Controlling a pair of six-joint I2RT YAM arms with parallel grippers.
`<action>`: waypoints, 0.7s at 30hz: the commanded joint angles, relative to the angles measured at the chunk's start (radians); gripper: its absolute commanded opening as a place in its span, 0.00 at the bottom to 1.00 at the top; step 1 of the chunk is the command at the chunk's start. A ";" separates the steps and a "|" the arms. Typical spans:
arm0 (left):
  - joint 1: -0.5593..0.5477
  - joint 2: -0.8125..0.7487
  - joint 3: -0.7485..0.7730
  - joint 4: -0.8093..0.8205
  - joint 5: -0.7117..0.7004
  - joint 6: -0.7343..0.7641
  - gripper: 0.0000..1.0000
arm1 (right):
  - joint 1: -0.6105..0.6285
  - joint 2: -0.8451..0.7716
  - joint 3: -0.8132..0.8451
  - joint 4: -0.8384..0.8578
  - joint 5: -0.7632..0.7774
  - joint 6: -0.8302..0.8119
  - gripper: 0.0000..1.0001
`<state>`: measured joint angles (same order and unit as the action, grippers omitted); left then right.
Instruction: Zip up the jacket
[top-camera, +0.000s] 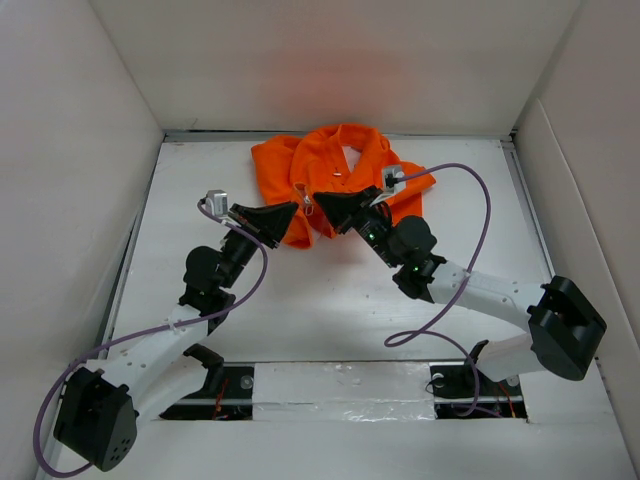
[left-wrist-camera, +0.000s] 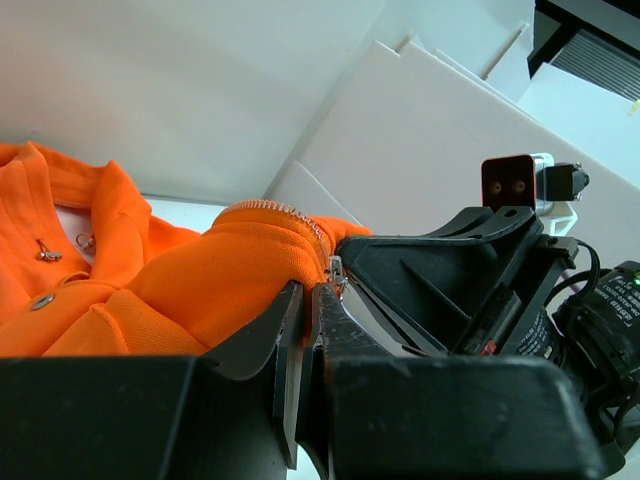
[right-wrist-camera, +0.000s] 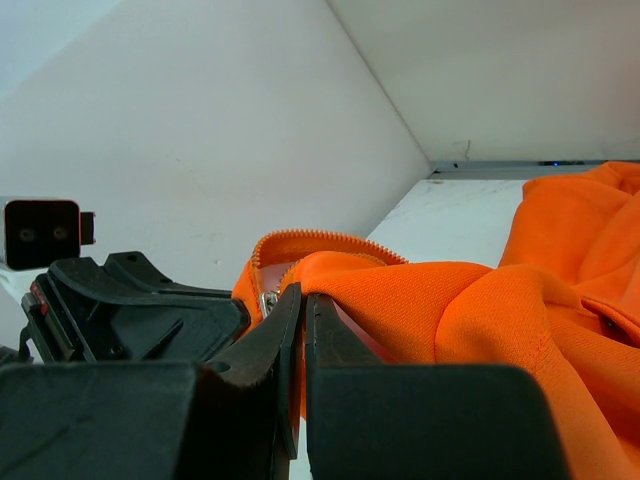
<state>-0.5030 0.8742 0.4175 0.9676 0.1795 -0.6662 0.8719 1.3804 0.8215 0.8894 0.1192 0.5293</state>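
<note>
Between the left fingers (top-camera: 283, 212) and the right fingers (top-camera: 332, 204), toward the far end of the white desk (top-camera: 330, 300), a bunched fold of the orange jacket (top-camera: 345, 150) was held up, the two sets of tips pointing at each other and almost meeting. Beyond both sets of fingers the rest of the jacket lay crumpled close to the far wall (top-camera: 330, 60), its collar spread open with pale lining showing past the right fingers. From the left wrist, the left fingers (left-wrist-camera: 262, 345) stood narrow, only a thin slit between them. Orange cloth filled that slit, so they were clamped on the jacket's front edge. Just above their tips sat the small metal zipper pull (left-wrist-camera: 336, 270), and from it a row of light zipper teeth (left-wrist-camera: 285, 208) arched up and away over the fold. Directly across from them, the black body of the right fingers pressed against the same fold. From the right wrist, the right fingers (right-wrist-camera: 335, 335) were likewise nearly together, with orange fabric pinched in the gap. The pull showed just to the left of their tips, beside the left fingers facing them. To the right of those fingers the jacket sagged down toward the desk. From the left wrist, a metal snap (left-wrist-camera: 42, 300) sat on the fabric well to the left of the left fingers.
</note>
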 joint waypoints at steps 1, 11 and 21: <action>-0.002 -0.007 0.014 0.095 0.029 0.000 0.00 | 0.013 -0.027 0.031 0.075 0.004 -0.023 0.00; -0.002 -0.001 0.010 0.097 0.048 -0.001 0.00 | 0.022 -0.027 0.045 0.063 0.010 -0.037 0.00; -0.002 -0.009 0.018 0.076 0.051 0.005 0.00 | 0.022 -0.026 0.067 0.039 0.014 -0.055 0.00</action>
<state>-0.5030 0.8833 0.4175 0.9676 0.2020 -0.6662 0.8783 1.3804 0.8253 0.8772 0.1261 0.5037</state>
